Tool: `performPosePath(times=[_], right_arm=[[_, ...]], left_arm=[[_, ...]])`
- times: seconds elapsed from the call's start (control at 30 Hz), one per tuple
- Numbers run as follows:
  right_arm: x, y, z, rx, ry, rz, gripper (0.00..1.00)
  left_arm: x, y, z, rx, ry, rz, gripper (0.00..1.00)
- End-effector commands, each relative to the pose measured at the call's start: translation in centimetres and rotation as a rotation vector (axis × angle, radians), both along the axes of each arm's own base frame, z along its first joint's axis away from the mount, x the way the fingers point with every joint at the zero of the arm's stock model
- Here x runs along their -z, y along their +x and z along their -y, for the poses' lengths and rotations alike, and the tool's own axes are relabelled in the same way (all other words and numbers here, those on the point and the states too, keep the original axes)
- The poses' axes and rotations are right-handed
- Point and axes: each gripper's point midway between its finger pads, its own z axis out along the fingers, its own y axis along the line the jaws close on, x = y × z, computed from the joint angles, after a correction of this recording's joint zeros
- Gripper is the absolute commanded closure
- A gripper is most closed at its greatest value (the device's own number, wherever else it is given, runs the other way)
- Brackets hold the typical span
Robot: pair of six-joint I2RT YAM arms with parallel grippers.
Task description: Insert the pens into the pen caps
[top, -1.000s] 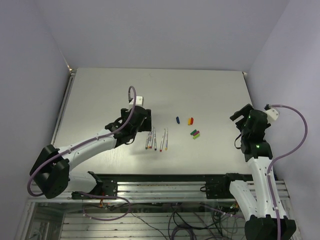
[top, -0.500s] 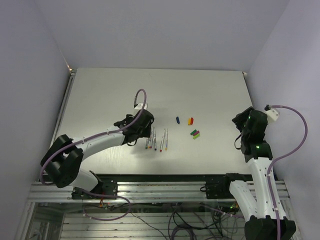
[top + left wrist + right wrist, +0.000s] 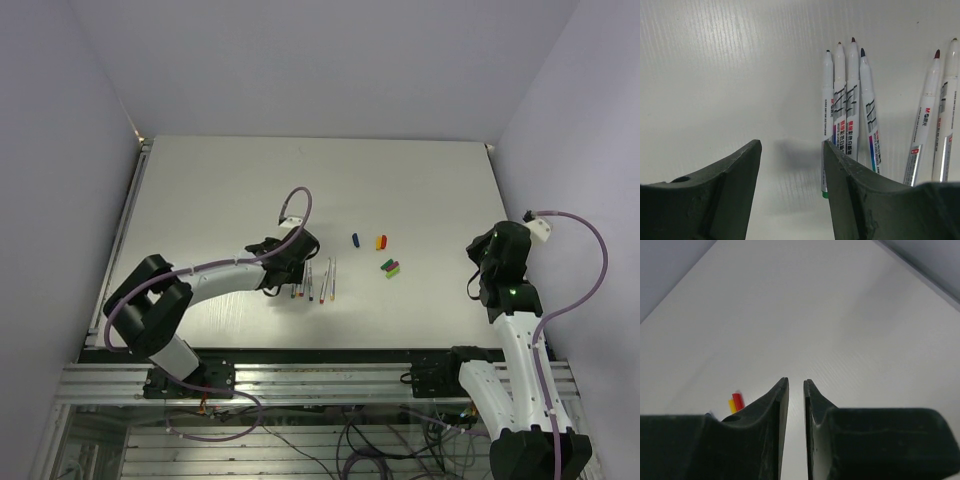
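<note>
Since a second ago the left arm has folded its elbow in and carried the left gripper (image 3: 292, 263) down until it sits just left of the pens (image 3: 312, 281), while the right arm has barely shifted. With the pens as the landmark: they lie flat on the table (image 3: 200, 200), roughly parallel to one another. In the left wrist view the pens (image 3: 850, 100) show as a tight bunch of four and a looser pair a little further right, all with tips pointing away from the camera. The left gripper (image 3: 791, 150) is part open over bare table. Its right-hand finger (image 3: 840, 180) overlaps the lower end of the nearest pen in view, and I cannot tell whether it touches. The pen caps (image 3: 380, 241) sit to the right of the pens, apart from them: a blue cap (image 3: 355, 239) nearest, a yellow-and-red pair beyond it, a green-and-purple pair (image 3: 390, 268) just below that. Far to the right of the pens, past the caps, the right gripper (image 3: 480, 252) hangs with its fingers drawn almost together. In its own view the right gripper (image 3: 796, 384) shows only a slit and nothing held; the red cap (image 3: 738, 401) shows to the left.
</note>
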Motion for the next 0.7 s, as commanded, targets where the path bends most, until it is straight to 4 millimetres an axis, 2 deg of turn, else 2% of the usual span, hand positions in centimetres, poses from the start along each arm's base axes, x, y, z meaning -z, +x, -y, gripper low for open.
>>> performPosePath(times=[0.0,0.3,0.67], right_arm=[[0.3,-0.1,0.0,-0.004,-0.004,-0.008,0.82],[0.4,-0.1,0.0,-0.003,-0.004,-0.012,0.83],[1.0,0.0,-0.2,-0.014,0.003,-0.024,0.83]], left_arm=[[-1.1,1.1,1.6,0.007,-0.04,0.037,0.37],[-0.2,1.1,2.4,0.022,-0.047,0.015,0.37],[0.7,0.7,2.3,0.022,-0.011,-0.003,0.4]])
